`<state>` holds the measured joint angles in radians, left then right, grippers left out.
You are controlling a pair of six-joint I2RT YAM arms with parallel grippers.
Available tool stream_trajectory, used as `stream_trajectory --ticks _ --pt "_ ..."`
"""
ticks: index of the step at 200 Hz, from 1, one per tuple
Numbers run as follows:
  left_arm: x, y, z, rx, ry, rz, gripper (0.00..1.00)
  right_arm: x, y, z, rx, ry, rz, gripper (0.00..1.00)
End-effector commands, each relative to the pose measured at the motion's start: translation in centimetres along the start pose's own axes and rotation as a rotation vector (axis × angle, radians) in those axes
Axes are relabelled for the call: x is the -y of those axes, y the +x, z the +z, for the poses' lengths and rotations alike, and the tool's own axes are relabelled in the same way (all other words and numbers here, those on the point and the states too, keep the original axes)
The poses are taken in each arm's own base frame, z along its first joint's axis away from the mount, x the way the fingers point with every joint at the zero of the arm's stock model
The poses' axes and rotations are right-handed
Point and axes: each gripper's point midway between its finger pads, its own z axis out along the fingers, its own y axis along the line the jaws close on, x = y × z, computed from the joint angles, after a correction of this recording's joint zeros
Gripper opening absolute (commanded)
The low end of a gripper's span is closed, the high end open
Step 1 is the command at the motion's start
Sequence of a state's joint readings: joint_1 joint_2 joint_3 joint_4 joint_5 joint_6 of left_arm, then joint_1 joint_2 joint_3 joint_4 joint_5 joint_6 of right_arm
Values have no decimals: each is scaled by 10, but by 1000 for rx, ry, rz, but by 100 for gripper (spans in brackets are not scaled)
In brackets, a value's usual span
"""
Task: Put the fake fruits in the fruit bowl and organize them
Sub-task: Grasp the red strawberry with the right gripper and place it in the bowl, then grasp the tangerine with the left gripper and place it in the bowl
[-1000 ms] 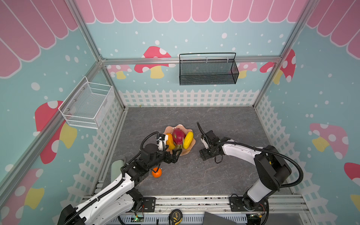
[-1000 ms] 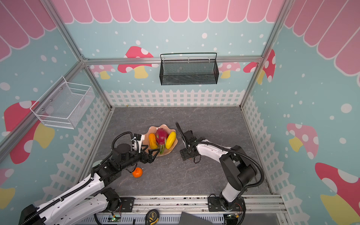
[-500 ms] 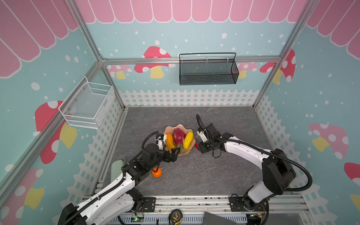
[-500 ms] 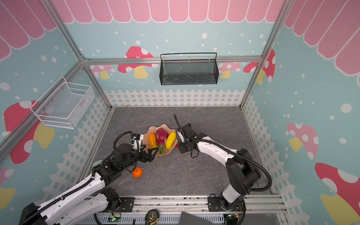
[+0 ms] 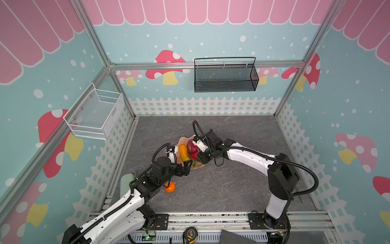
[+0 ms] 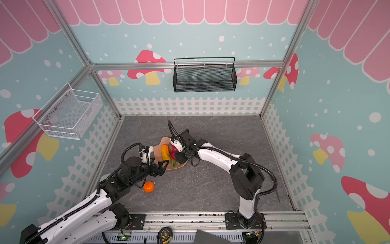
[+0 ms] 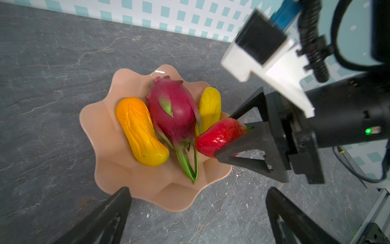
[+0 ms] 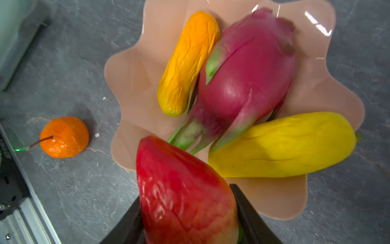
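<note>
We see the right gripper (image 7: 224,136) clamped on a glossy red plastic strawberry (image 8: 179,186), one black finger pressed to each flank. The strawberry's long axis runs in line with the fingers. Its narrower tip points away from the gripper, toward the middle of the bowl, and its green leafy end sits back between the fingers. It hangs over the rim of the glossy peach-pink scalloped fruit bowl (image 7: 109,160).

Inside the bowl, three long fruits lie side by side. The magenta plastic dragon fruit (image 7: 173,112) is in the middle, its green tip aimed at the rim nearest the left gripper. That tip is close to the strawberry; we cannot tell whether they touch. An orange-yellow oblong mango (image 7: 139,131) lies along one side of the dragon fruit. A yellow bumpy oblong fruit (image 7: 210,103) lies along the other side, just beside the strawberry.

The left gripper (image 7: 199,189) hovers just outside the bowl's rim, its jaws wide apart with nothing between them.

In both top views a small round orange (image 6: 148,187) with a thin stem lies outside the bowl on the grey stone-patterned floor (image 5: 232,186), near the bowl on the left arm's side.

A black and yellow tape measure (image 5: 191,233) sits on the front rail, well apart from the bowl. Its label is too small to read.
</note>
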<state>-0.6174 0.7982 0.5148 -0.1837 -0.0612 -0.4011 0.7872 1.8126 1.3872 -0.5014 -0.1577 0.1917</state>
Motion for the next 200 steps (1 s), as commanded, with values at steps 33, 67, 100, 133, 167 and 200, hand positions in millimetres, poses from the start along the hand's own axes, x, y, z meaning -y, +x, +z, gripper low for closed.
stream_trajectory --ticks 33,67,100,133,167,200 --pt "-12 7 -3 -33 -66 -8 100 5 12 11 -59 23 -42 53" --pt "-11 7 -1 -32 -61 -12 100 9 14 15 -81 39 -51 55" --pt "-11 9 1 -44 -58 -14 100 13 17 19 -101 60 -55 56" --pt "-15 12 1 -59 -85 -25 100 14 12 16 -91 73 -54 69" --pt "-38 21 -9 -134 -234 -58 99 15 -1 3 -46 93 -53 84" --pt "-60 40 -26 -227 -386 -164 99 0 -18 -29 55 76 -95 87"
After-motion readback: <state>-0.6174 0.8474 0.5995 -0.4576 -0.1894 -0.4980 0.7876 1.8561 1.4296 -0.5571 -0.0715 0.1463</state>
